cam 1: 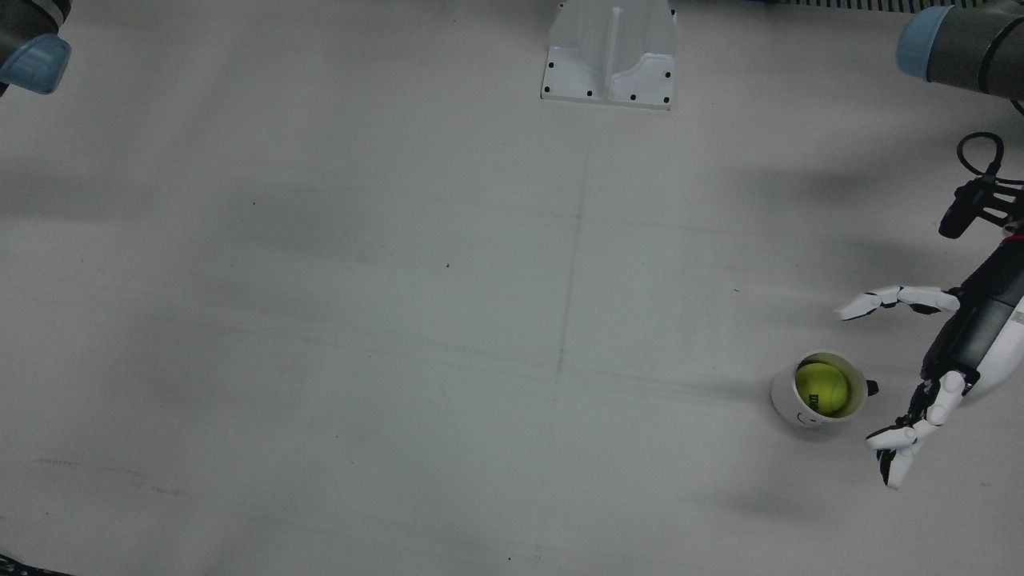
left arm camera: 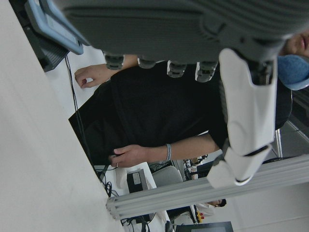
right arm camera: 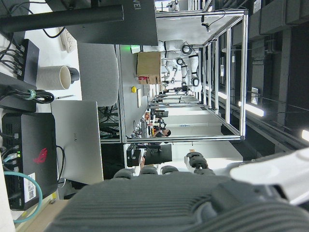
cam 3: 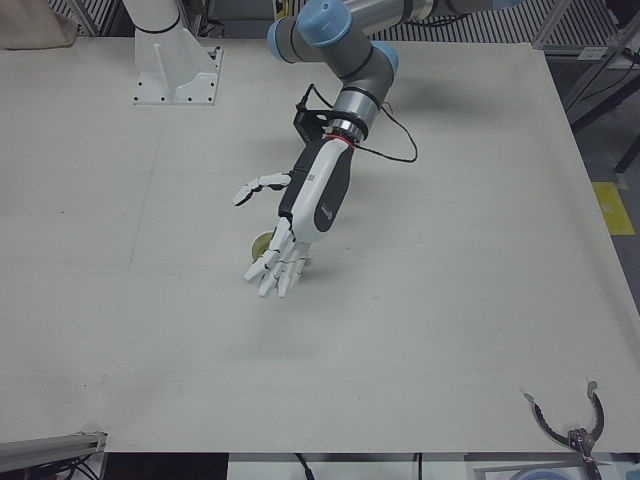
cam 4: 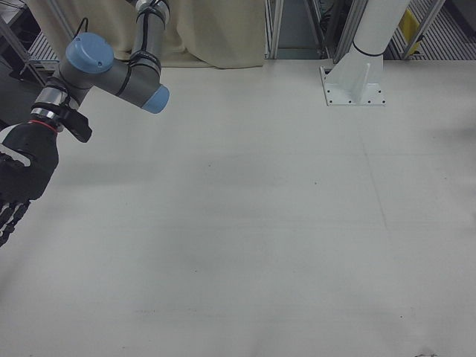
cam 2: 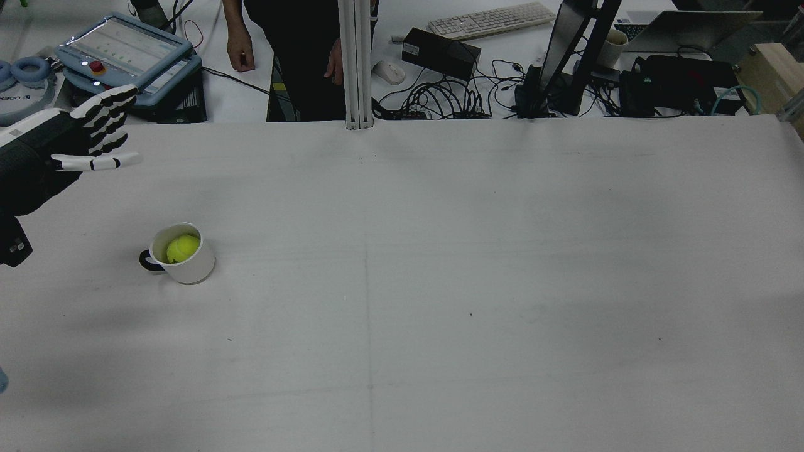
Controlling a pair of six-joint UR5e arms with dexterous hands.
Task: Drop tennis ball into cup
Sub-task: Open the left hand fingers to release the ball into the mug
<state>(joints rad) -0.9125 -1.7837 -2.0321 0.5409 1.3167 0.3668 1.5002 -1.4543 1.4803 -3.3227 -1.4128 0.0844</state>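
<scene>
The tennis ball [cam 1: 822,388] sat inside the cup [cam 1: 792,400], which stood upright on the table [cam 1: 400,320] toward the lower right of the front view and toward the left of the rear view, its dark handle pointing away from the middle of the table. From where I sat, I judged the drop itself done: the ball rested below the rim, the cup had not tipped, and nothing was touching either one. My left hand [cam 1: 928,376] hung just beside the cup at the right edge of the front view, fingers spread wide and thumb out to one side, holding nothing; in the left-front view it hovered over the cup, hiding most of it, and in the rear view it showed at the upper left, raised above the table and apart from the cup. I judged that what remained was only to pull that arm back without brushing the cup on the way. My right hand [cam 4: 18,186] showed at the left edge of the right-front view, far from the cup, and so little of its fingers was in frame that I could not tell how far open it was; its own camera looked out at desks and monitors.
</scene>
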